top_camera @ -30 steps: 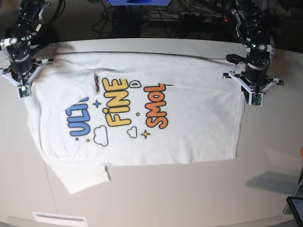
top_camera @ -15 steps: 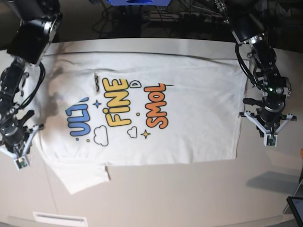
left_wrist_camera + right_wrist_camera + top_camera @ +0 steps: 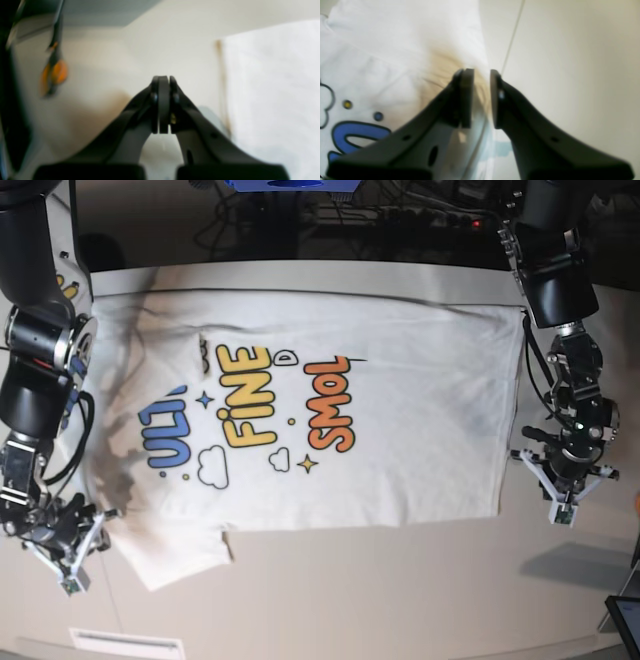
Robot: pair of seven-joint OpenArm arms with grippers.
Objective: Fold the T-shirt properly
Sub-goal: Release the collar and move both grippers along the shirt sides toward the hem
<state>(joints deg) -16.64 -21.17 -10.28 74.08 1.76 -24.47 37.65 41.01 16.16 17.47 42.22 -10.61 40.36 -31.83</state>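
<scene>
The T-shirt [image 3: 300,420] lies partly folded on the table, its far side over part of the colourful print, and one sleeve [image 3: 170,555] pointing toward the front edge. My right gripper [image 3: 68,575] hovers at the shirt's front left corner beside that sleeve. In the right wrist view, the right gripper [image 3: 481,75] is open by a narrow gap over the edge of the T-shirt [image 3: 395,50], with nothing pinched. My left gripper [image 3: 563,508] stands just off the shirt's right edge, over bare table. In the left wrist view, the left gripper [image 3: 163,80] is shut and empty, and the T-shirt [image 3: 275,87] lies to its right.
The beige table [image 3: 400,600] extends in front of the shirt. A dark flat device [image 3: 625,620] sits at the front right corner. A white label [image 3: 125,643] lies at the front edge. Cables run behind the table. A blurred orange object [image 3: 53,75] shows in the left wrist view.
Both arms have travelled from the shirt's far corners down its sides toward the front edge. The right gripper's jaws have parted; the left stays shut.
</scene>
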